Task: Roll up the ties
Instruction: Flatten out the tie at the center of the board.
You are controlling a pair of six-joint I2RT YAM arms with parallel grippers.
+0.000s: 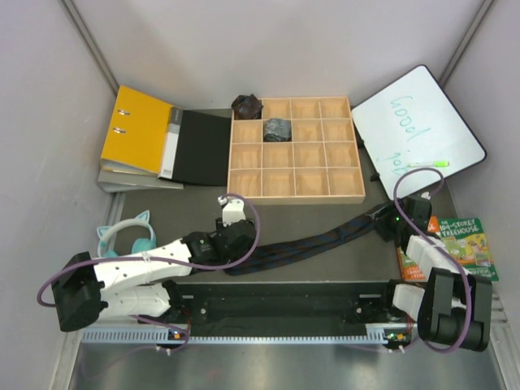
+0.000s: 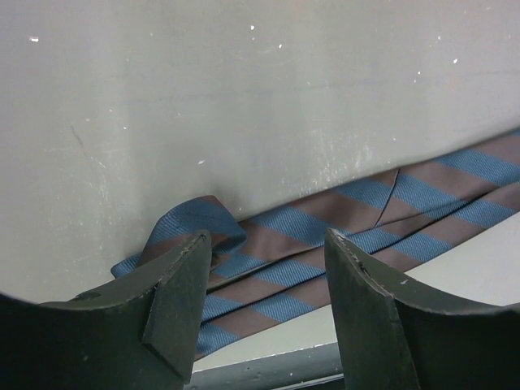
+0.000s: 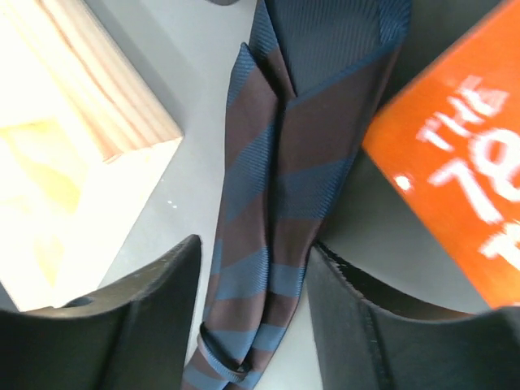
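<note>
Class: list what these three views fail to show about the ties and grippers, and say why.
- Right wrist: whether the right gripper pinches the tie; the bottom edge cuts both off.
- Left wrist: the tie's full length, cut by the right edge.
- Top: patterns of the rolled ties, too small.

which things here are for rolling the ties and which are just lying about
For the job: unrolled striped tie; brownish rolled tie and greyish rolled tie, both in the wooden tray.
Lying about: yellow binder, black folder, whiteboard, green marker, teal headphones, books.
</note>
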